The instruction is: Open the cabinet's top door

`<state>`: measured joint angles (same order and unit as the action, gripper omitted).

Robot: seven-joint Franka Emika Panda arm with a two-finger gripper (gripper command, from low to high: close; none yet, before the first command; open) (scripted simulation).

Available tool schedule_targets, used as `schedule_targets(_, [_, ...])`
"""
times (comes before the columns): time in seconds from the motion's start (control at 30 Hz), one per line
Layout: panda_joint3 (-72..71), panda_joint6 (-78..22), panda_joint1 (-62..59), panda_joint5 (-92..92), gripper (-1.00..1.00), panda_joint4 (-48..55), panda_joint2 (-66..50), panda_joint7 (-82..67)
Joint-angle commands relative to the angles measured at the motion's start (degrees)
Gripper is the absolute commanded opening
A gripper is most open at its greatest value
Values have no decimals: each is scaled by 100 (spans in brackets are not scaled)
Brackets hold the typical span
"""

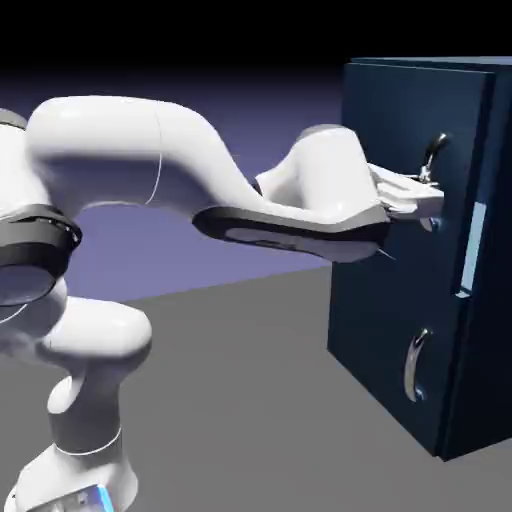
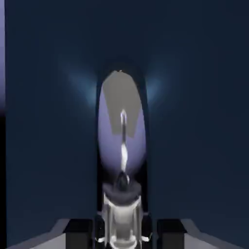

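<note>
Gripping step: the gripper (image 1: pixel 430 194), its two fingers closed on the upper handle (image 1: pixel 437 150), stands at the front of the cabinet (image 1: pixel 486 400). The top door (image 1: pixel 385 120) lies behind that handle. Next, presumably, a steady outward pull along the hinge's arc.

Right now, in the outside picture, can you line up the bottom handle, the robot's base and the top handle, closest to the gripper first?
1. Top handle: right at the gripper.
2. Bottom handle: below it.
3. Robot's base: far off, lower left.
</note>
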<state>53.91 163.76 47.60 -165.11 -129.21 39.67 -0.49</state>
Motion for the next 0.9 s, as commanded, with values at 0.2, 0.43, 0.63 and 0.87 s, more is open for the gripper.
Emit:
schedule_targets(0.2, [-1303,-553,-1452,1224,-100,-951,198,-613])
schedule_targets(0.43, [-2734,-1321,-2707,2905,-100,-2023,817,-1516])
schedule_targets(0.63, [-3833,-2073,-3279,4399,-100,-2748,1449,-2215])
schedule_targets(0.87, [-5082,-3144,-3426,6143,-100,-3277,2056,-2848])
